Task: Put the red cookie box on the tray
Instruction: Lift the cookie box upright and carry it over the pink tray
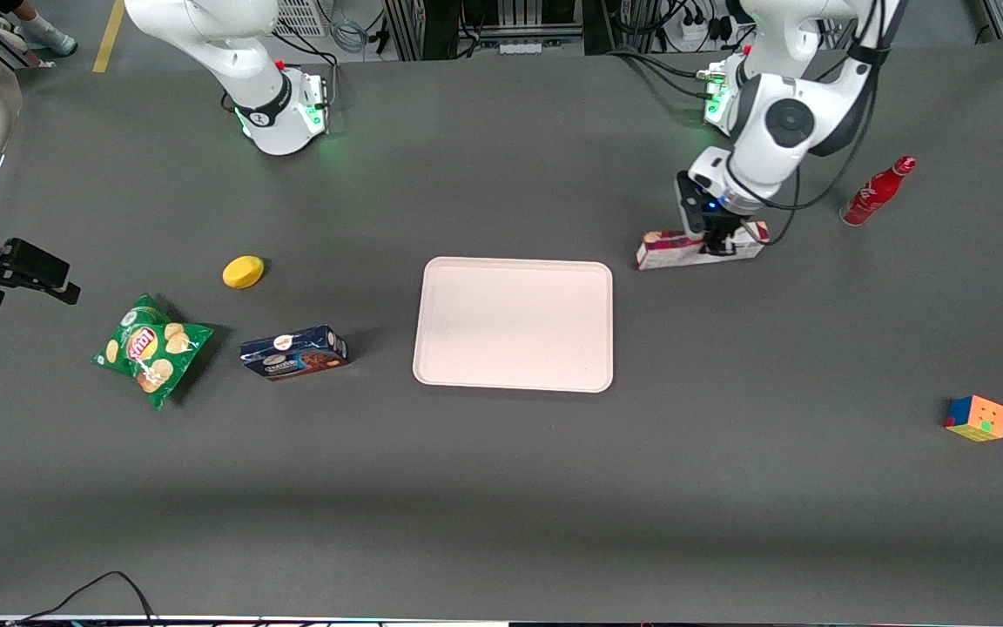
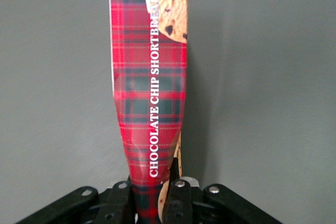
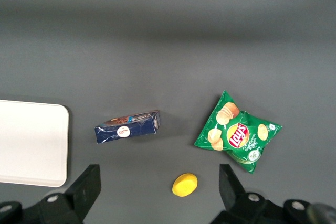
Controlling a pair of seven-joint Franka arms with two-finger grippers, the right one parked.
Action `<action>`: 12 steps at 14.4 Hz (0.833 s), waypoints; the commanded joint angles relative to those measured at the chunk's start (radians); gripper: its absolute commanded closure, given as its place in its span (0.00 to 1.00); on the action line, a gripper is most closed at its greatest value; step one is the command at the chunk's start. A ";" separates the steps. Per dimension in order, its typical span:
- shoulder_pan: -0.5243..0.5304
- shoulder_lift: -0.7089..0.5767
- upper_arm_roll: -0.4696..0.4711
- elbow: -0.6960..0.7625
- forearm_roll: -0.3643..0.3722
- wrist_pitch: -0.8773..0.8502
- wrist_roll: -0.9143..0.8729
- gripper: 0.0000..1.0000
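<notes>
The red cookie box is a long dark-red plaid carton lying on its side, a short way from the tray's corner toward the working arm's end of the table. My left gripper has closed on the box near its middle. In the left wrist view the gripper is shut on the red cookie box, one black finger on each long side, and the carton is pinched narrower there. The cream-white tray lies flat and bare at the table's middle; its edge also shows in the right wrist view.
A red bottle lies beside the working arm. A coloured cube sits nearer the front camera at that end. Toward the parked arm's end lie a dark-blue cookie box, a green chip bag and a yellow round thing.
</notes>
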 commanded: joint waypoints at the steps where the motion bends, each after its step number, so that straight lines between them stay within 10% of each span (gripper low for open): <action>1: 0.049 -0.077 0.090 0.100 -0.119 -0.197 -0.016 1.00; 12: -0.002 -0.054 0.077 0.620 -0.088 -0.620 -1.107 1.00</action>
